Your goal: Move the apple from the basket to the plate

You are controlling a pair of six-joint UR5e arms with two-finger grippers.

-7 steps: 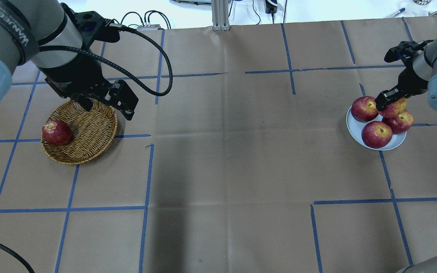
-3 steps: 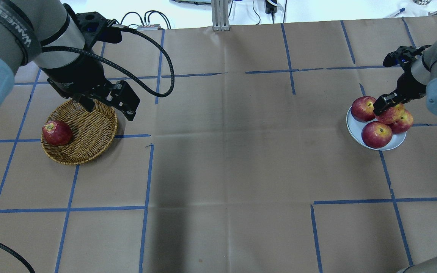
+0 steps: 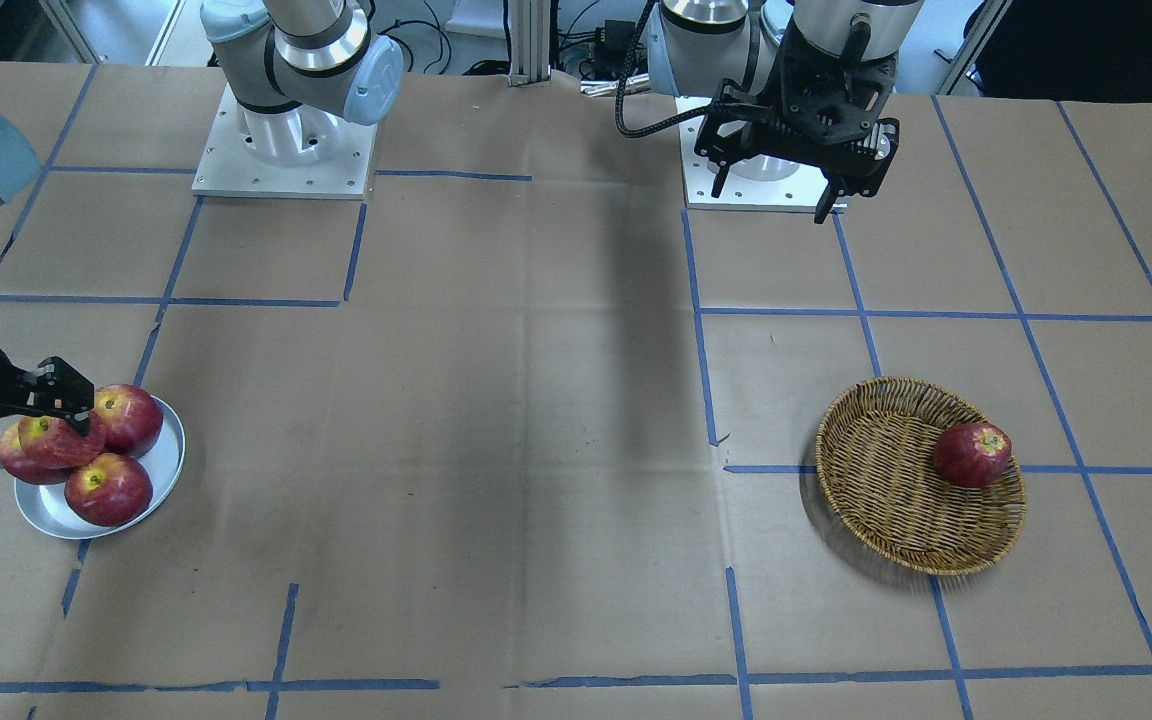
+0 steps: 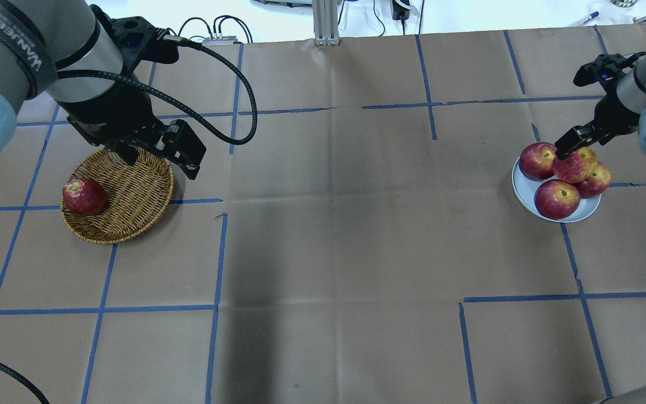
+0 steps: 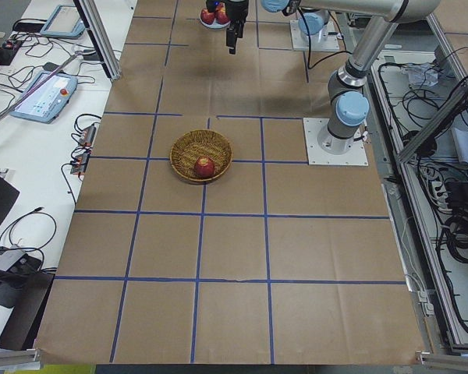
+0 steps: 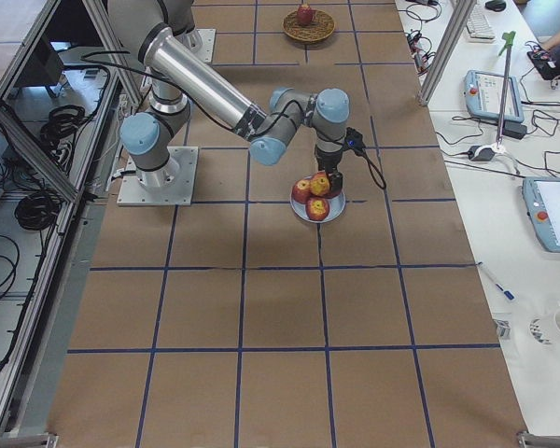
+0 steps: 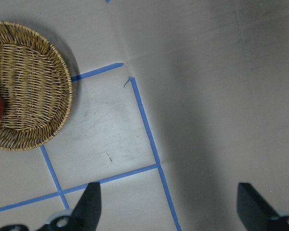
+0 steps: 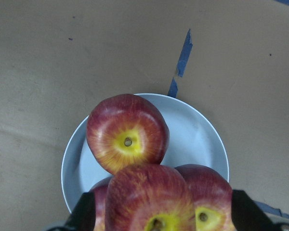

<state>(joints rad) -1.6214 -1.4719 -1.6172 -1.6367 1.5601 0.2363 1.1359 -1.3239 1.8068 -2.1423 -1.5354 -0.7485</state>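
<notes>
The pinkish-red apple (image 4: 574, 165) with a yellow stem patch rests on top of three other apples on the silver-grey plate (image 4: 525, 196). It shows close up in the right wrist view (image 8: 151, 202). My right gripper (image 4: 575, 147) is open just above it, with the fingers (image 8: 84, 214) standing clear on either side. The wicker basket (image 4: 132, 196) lies at the left and holds one dark red apple (image 4: 83, 196). My left gripper (image 4: 157, 163) is open and empty, hovering over the table, clear of the basket.
Three red apples (image 4: 557, 199) fill the plate under the stacked one. Blue tape lines (image 4: 216, 252) cross the brown paper table. The arm bases (image 3: 281, 150) stand at the robot's side of the table. A cable (image 4: 233, 84) loops from the left wrist.
My right gripper lowered the pinkish apple onto the pile on the plate, opened, and rose a little off it. The left arm barely moved.
</notes>
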